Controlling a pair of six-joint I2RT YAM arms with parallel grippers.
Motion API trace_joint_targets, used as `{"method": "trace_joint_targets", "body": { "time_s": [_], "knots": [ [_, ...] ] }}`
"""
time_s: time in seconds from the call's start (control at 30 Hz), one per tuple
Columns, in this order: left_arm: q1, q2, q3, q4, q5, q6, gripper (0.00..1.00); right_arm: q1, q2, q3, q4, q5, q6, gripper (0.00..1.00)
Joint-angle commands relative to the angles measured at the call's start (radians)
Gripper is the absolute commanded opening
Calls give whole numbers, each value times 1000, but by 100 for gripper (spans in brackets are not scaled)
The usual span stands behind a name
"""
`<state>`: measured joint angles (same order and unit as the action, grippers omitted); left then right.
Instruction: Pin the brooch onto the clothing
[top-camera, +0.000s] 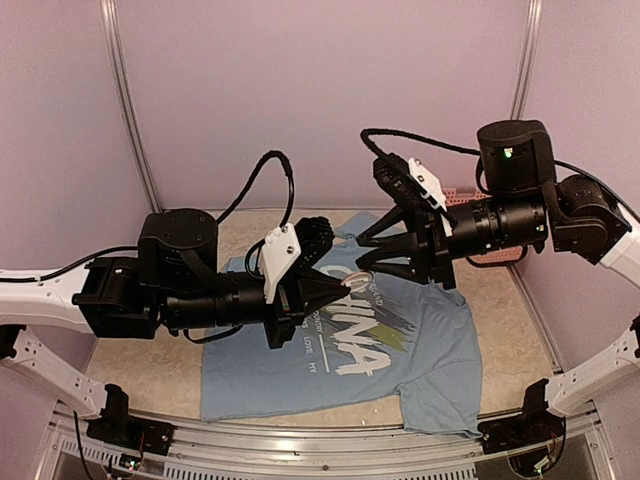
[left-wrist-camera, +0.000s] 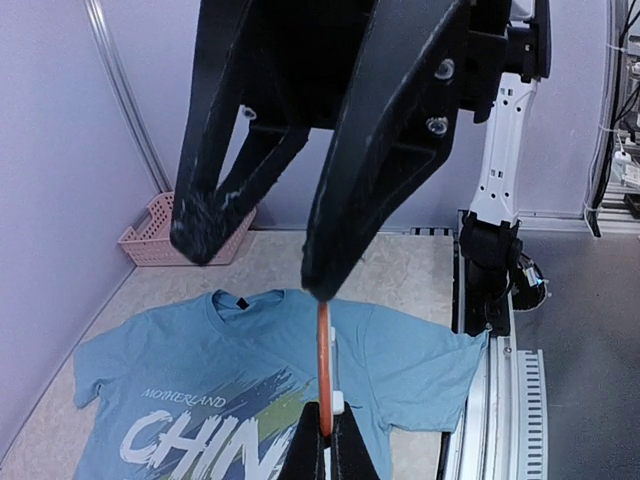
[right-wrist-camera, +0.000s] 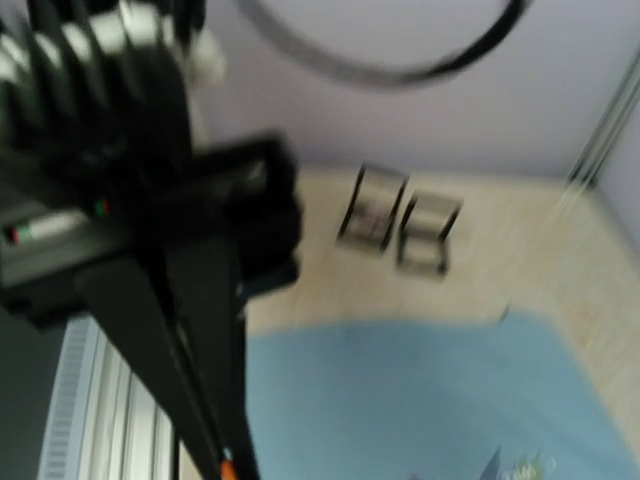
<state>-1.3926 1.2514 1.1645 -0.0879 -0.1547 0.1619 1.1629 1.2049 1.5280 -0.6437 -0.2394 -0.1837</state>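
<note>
Left gripper (left-wrist-camera: 325, 445) clamped the orange brooch (left-wrist-camera: 323, 350) upright above the T-shirt (left-wrist-camera: 180, 350); right gripper (left-wrist-camera: 258, 258), jaws spread, probably needed to centre on its top end before closing slowly.

Top external: high behind the arm bases, looking down over the worktop (top-camera: 150, 365). Left wrist: close, facing the right gripper (left-wrist-camera: 258, 265) at 12 o'clock. Right wrist: close, blurred, facing the left gripper (right-wrist-camera: 222, 455). All share the T-shirt (top-camera: 430, 345); wrist views also the brooch (left-wrist-camera: 324, 365).
</note>
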Motion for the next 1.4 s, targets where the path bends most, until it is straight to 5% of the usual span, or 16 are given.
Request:
{"method": "trace_joint_targets", "body": {
  "time_s": [0.0, 0.2, 0.47, 0.8, 1.03, 1.17, 1.33, 1.37],
  "knots": [
    [-6, 32, 38, -72, 29, -2, 0, 3, 21, 25, -129, -54, -51, 28],
    [-6, 40, 41, -63, 32, 9, 0, 2, 5, -25, -108, -51, -49, 23],
    [-6, 37, 36, -50, 46, 14, 0, 3, -10, -66, -102, -77, -51, 31],
    [-6, 34, 35, -39, 66, 19, 0, 1, -2, -91, -59, -44, -45, 15],
    [-6, 22, 29, -22, 82, 19, 0, 1, 8, -108, -56, -56, -35, 16],
    [-6, 20, 22, -18, 89, 18, 0, 0, 11, -111, -48, -58, -33, 0],
    [-6, 9, 7, 19, 49, 14, 0, 0, -13, -154, 24, -47, -3, 0],
    [-7, -5, -11, 48, 23, 11, 10, 1, -28, -170, 66, -49, 12, 0]
  ]
}}
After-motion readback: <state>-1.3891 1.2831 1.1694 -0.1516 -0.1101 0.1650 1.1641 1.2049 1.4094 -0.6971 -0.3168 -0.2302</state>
